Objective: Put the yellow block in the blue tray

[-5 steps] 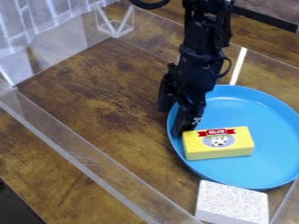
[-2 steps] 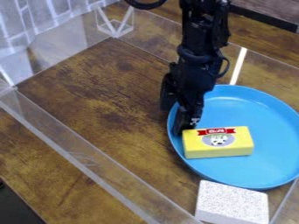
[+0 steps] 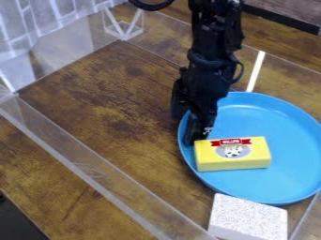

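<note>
You're looking at a dark wooden table with clear plastic walls running along its near and left edges. The blue tray sits at about four o'clock in the view, a wide round dish lying flat on the wood. Your black arm comes down from twelve o'clock and ends just over the tray's left rim, pointing straight down. Its gripper hangs at the tray's ten o'clock side. You can see the two fingers standing somewhat apart with the tray's left rim between them, though the dark shapes make it hard to judge just how wide the gap is. The yellow block lies flat inside the tray, toward its seven o'clock part, label side up; the fingertips are just beside its upper left corner, and you cannot tell whether they touch it. A white speckled block rests on the table at the tray's six o'clock, outside the rim.
</note>
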Controlling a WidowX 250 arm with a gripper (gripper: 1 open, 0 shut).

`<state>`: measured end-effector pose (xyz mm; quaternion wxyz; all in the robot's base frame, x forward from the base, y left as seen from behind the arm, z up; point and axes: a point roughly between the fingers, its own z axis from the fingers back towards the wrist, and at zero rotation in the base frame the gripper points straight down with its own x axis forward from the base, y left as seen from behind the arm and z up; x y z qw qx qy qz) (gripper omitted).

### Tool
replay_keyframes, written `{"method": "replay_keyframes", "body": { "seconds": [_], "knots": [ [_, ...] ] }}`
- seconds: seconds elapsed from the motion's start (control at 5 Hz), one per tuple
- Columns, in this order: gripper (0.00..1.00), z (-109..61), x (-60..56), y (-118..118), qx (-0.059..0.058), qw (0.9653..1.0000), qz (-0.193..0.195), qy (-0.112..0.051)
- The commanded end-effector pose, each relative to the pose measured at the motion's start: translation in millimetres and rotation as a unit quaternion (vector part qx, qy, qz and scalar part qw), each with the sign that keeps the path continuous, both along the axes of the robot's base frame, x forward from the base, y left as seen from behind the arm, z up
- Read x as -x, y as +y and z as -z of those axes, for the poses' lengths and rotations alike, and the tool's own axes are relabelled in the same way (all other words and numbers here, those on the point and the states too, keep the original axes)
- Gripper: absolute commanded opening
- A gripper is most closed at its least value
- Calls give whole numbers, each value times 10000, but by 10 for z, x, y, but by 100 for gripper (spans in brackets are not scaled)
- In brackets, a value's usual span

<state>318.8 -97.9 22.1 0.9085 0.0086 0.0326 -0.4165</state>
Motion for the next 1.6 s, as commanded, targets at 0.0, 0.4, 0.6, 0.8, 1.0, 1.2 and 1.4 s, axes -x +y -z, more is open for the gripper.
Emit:
{"method": "replay_keyframes", "body": {
  "seconds": [0.0,0.4,0.6,0.8,1.0,1.2,1.4],
  "knots": [
    [100,-235,79,-358,204,9986,418,-253],
    [100,-200,109,-290,260,9990,217,-279],
    [100,-179,146,-318,283,9991,126,-294],
    [100,-171,183,-344,305,9991,29,-309],
    [100,-178,237,-399,336,9988,-80,-339],
    [0,-226,189,-486,340,9988,106,-341],
    [0,-272,142,-573,335,9985,294,-332]
  ]
}}
